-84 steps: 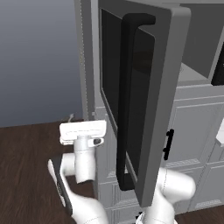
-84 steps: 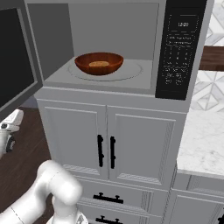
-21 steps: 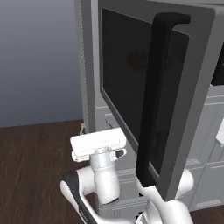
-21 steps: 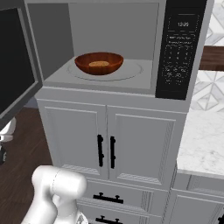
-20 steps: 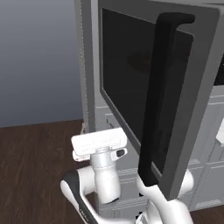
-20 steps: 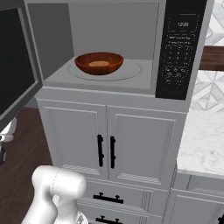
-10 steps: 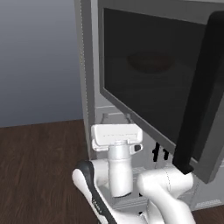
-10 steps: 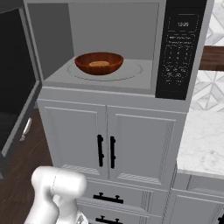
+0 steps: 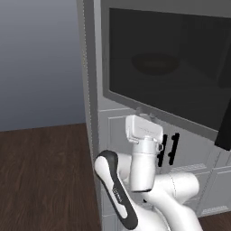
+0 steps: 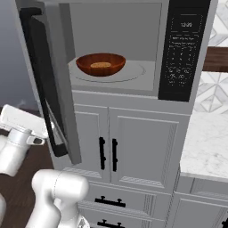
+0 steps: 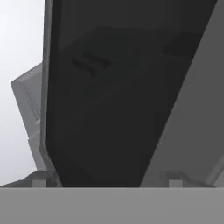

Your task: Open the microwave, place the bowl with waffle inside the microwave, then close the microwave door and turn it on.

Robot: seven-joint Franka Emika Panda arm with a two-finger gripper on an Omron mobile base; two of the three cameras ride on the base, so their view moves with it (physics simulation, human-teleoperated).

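Bowl [image 10: 100, 64] in microwave [image 10: 178, 53] — door [image 10: 49, 89] ajar

1. The bowl [image 10: 100, 64] sits inside the microwave [image 10: 147, 49], left of its keypad [image 10: 180, 49].
2. The microwave door [image 10: 49, 84] stands ajar at the left, nearer than the bowl.
3. Cabinets [image 10: 133, 147] lie below; a counter [image 10: 207, 147] is at right.

Dark wood floor [image 9: 40, 176] beneath a plain grey wall [image 9: 40, 58]. Grey panelled cabinets [image 10: 133, 147] with short black handles [image 10: 108, 154]. Pale marble tabletop [image 10: 205, 147] at right, patterned tiles [image 10: 213, 91] behind.
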